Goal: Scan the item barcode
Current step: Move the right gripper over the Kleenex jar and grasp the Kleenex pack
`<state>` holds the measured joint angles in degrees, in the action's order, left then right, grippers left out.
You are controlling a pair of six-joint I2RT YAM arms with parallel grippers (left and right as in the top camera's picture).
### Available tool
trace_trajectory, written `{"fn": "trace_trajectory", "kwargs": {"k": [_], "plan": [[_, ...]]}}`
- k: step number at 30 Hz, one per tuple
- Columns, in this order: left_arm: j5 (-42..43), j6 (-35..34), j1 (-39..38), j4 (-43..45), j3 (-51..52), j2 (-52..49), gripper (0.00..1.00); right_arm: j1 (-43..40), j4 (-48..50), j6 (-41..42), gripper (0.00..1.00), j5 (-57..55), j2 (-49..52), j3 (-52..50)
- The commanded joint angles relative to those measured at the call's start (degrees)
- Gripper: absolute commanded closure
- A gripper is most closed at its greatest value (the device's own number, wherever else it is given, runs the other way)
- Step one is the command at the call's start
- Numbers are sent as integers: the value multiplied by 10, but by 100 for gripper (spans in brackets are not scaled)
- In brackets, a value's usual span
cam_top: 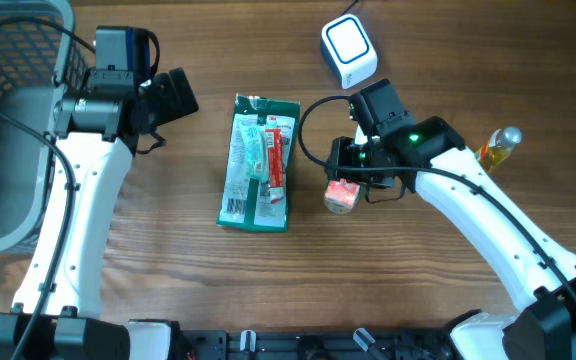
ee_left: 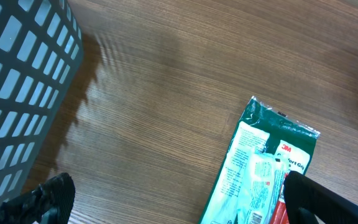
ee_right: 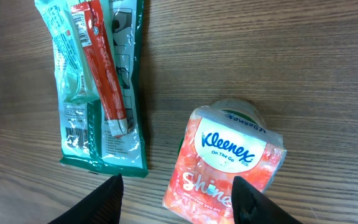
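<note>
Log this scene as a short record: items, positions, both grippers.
scanner: white scanner, far edge, right of centre
package: green package, flat at centre, barcode up
tissues: tissue pack, right of the package, apart from it
left gripper: open, empty
right gripper: open, fingers above the tissue pack
other: basket far left; bottle far right

The left hand [ee_left: 176, 196] gapes wide, tilted down — the right hand [ee_right: 176, 199] points down, fingers [ee_right: 112, 200] parted.
</note>
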<state>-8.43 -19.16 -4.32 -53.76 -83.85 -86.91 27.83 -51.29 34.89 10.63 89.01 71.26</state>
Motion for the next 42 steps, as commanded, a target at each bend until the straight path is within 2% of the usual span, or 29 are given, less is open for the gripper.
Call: {"fn": "trace_trajectory", "kwargs": {"k": [1,9,18,28,32,37,42], "plan": [[5,7,3,2,-5,-2,0,1,3,3,43,-3,-1,-5],[5,7,3,1,-5,-2,0,1,-11,3,44,-3,-1,-5],[5,7,3,1,-5,-2,0,1,-35,19,55,-33,-1,-5],[5,7,3,2,-5,-2,0,1,-69,26,57,-48,-1,-5],[5,7,3,1,-5,-2,0,1,-73,27,62,-49,-1,-5],[5,7,3,2,-5,-2,0,1,-80,28,61,-64,-1,-9],[5,7,3,1,-5,-2,0,1,-46,31,60,-63,-1,-38]]}}
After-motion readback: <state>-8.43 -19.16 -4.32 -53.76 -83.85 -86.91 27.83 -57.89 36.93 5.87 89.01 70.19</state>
